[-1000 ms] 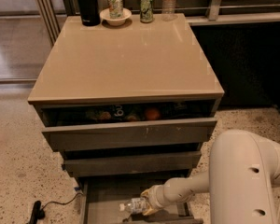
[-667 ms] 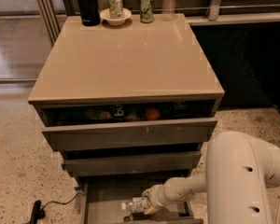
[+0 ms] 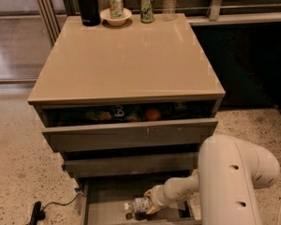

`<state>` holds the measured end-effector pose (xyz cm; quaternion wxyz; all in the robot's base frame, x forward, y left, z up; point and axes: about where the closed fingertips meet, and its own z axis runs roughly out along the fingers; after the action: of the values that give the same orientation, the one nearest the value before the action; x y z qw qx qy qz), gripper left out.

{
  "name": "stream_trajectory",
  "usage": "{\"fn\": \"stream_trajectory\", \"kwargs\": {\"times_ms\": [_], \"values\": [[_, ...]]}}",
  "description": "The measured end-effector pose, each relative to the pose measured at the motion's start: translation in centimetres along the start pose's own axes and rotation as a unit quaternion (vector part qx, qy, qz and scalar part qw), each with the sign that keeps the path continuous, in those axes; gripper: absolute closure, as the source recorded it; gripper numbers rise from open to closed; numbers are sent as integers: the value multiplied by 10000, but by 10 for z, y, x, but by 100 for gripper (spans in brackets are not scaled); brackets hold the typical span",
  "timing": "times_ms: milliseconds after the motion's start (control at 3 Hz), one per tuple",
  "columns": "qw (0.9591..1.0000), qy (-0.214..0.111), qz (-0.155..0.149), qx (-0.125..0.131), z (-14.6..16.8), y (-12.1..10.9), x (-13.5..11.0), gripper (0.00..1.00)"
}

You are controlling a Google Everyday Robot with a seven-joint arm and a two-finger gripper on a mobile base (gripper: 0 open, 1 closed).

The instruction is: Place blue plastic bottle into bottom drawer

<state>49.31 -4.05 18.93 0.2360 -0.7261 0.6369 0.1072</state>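
Your gripper [image 3: 148, 205] was inside the drawer [image 3: 107, 198], clamped on the bottle [image 3: 137, 204], which lay low over the drawer's floor. Delivery looked done; release and withdrawal remained.

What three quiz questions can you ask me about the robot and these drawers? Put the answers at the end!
1. True or false: the gripper, with the blue plastic bottle at its tip, reaches into the open bottom drawer.
2. How many cans stand on the cabinet top? A one, B two, C four.
3. Fill the gap: the orange fruit shows in the ____ drawer.

Key: 1 true; 2 B; 3 top.
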Motion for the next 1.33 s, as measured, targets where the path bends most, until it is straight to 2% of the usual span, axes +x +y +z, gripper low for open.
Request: {"fn": "stream_trajectory", "kwargs": {"times_ms": [1000,1333], "values": [[9999,126,-62,-61,29,-2,12,100],[9996,283,-86,-27,48,-7,14,100]]}}
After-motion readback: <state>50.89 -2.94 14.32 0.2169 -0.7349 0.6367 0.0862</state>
